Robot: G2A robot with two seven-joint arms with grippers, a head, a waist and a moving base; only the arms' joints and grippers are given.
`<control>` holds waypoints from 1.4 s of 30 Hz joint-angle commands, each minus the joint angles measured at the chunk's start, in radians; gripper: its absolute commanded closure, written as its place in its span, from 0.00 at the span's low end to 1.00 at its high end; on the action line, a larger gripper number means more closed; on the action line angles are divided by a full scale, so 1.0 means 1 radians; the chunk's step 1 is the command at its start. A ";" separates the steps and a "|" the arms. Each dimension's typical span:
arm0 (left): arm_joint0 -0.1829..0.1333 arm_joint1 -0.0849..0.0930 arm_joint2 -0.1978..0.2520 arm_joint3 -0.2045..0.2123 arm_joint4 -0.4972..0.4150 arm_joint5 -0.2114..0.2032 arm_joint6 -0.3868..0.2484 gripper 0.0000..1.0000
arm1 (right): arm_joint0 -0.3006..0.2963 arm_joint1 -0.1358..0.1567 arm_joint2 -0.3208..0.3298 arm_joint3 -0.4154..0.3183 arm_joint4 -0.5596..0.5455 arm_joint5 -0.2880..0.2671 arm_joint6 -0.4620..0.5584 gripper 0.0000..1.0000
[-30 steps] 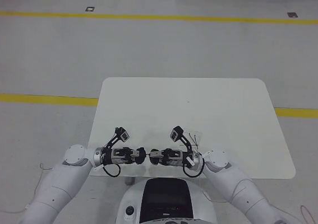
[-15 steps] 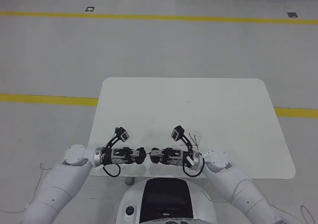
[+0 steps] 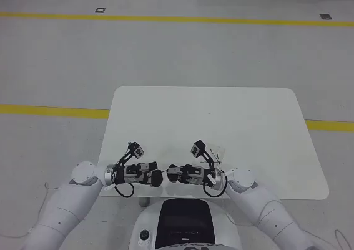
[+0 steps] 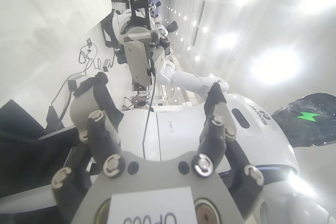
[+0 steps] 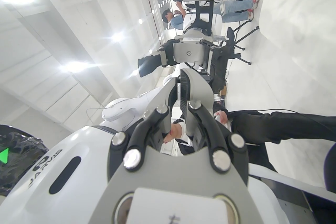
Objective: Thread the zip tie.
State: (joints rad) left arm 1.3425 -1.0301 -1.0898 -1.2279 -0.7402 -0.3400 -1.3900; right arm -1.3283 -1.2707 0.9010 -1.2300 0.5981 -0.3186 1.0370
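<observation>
Fingers of left gripper: spread wide, holding nothing. Right gripper: fingers pressed together, pinching one end of zip tie, whose thin black strap runs into the gap between the left fingers. Both grippers: facing tip to tip, just apart, above near edge of table. Clear bag of ties: on table beside right arm.

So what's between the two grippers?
A thin black zip tie, sticking out of the shut right gripper toward the open left gripper, in the left wrist view.
</observation>
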 commanded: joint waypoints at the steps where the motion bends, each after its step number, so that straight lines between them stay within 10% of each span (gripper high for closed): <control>1: 0.000 0.000 0.000 0.000 0.000 0.000 0.000 0.07 | -0.001 -0.001 0.000 0.001 0.003 -0.001 -0.005 1.00; 42: 0.000 0.000 0.000 0.000 0.000 0.000 0.000 0.62 | -0.008 0.004 0.004 -0.013 -0.079 0.021 -0.089 1.00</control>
State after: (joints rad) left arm 1.3425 -1.0301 -1.0898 -1.2279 -0.7402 -0.3400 -1.3900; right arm -1.3362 -1.2666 0.9052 -1.2420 0.5241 -0.2984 0.9511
